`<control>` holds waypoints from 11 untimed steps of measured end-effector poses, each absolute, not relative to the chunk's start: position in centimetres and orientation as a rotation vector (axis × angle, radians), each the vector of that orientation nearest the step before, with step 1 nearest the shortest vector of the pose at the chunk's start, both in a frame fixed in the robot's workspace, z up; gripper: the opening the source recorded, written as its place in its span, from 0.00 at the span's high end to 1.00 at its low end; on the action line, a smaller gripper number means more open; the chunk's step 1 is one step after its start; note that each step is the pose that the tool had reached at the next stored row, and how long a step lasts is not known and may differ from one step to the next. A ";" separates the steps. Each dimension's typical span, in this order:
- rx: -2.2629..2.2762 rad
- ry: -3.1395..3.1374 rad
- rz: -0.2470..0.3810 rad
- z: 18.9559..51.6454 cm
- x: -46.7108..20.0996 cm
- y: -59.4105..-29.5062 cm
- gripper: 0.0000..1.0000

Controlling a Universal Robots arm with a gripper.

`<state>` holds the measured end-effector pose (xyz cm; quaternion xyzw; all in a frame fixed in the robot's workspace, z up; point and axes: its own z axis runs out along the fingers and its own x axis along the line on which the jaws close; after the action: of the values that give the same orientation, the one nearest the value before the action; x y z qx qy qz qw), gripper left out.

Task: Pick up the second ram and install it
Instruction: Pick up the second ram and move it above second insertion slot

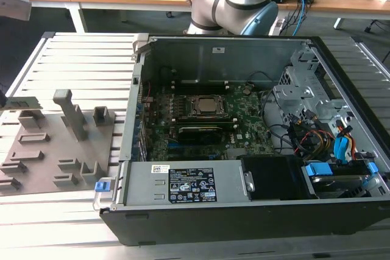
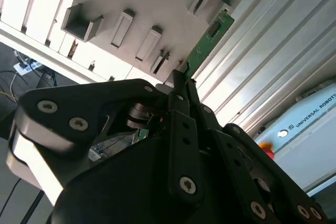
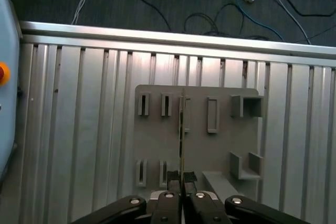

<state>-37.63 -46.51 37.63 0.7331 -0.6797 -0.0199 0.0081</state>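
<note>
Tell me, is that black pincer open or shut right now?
Shut. The black pincer clamps the long, narrow green circuit-board stick from both sides, as both wrist views show.

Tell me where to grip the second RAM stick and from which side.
Grip the second RAM stick near the middle, one finger on each flat face, coming in from above, across its long edge. It is a thin, flat board, edge-on in the first wrist view, so only its broad faces suit the fingers. The gripper is shut on it this way.
</note>
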 end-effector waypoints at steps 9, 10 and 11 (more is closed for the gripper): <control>2.293 -2.125 -0.065 39.7 -37.4 -46.4 0.86; 2.293 -2.126 -0.065 39.7 -37.2 -46.3 0.86; 2.293 -2.126 -0.064 39.7 -36.7 -46.3 0.86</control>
<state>-36.73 -46.26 39.65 0.7331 -0.6797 -0.0206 0.0073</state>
